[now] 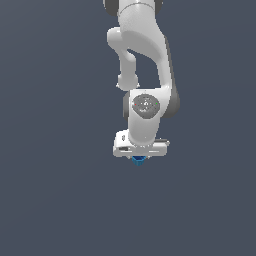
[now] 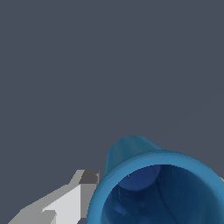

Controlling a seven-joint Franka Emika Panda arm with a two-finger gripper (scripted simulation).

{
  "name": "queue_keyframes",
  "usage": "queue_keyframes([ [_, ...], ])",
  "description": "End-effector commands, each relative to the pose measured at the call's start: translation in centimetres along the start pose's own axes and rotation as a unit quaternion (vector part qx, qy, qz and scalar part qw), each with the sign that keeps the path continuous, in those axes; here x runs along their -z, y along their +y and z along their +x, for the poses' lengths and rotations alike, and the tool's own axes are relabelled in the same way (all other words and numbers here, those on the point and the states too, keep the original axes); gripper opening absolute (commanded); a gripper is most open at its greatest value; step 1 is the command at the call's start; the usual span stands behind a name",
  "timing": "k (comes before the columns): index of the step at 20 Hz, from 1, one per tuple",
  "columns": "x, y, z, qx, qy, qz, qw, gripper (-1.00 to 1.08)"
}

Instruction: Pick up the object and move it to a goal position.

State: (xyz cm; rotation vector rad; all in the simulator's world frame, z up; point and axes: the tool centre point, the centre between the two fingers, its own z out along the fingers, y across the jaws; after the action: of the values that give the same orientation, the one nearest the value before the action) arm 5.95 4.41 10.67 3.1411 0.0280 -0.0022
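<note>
Judging from both views, you have the blue cup (image 1: pixel 139 160) right under the gripper (image 1: pixel 139 156), one finger (image 2: pixel 65 203) beside it, but whether it is clamped I cannot tell, and no goal shows.

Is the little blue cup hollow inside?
Yes, the wrist view looks straight into the blue cup, showing a round rim around a darker, empty inside.

Cup (image 1: pixel 139 160) mostly hidden under hand (image 1: pixel 139 156); wrist view crops its rim; one finger seen
</note>
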Motion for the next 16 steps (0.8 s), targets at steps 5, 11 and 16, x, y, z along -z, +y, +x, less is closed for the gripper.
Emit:
queue_keyframes([
  [5,4.0,-7.1,-0.1,0.000,0.001,0.000,1.0000,-1.00],
  [11,6.9,-12.5,0.0,0.000,0.001,0.000,1.0000,-1.00],
  [16,8.1,-14.7,0.2,0.000,0.001,0.000,1.0000,-1.00],
])
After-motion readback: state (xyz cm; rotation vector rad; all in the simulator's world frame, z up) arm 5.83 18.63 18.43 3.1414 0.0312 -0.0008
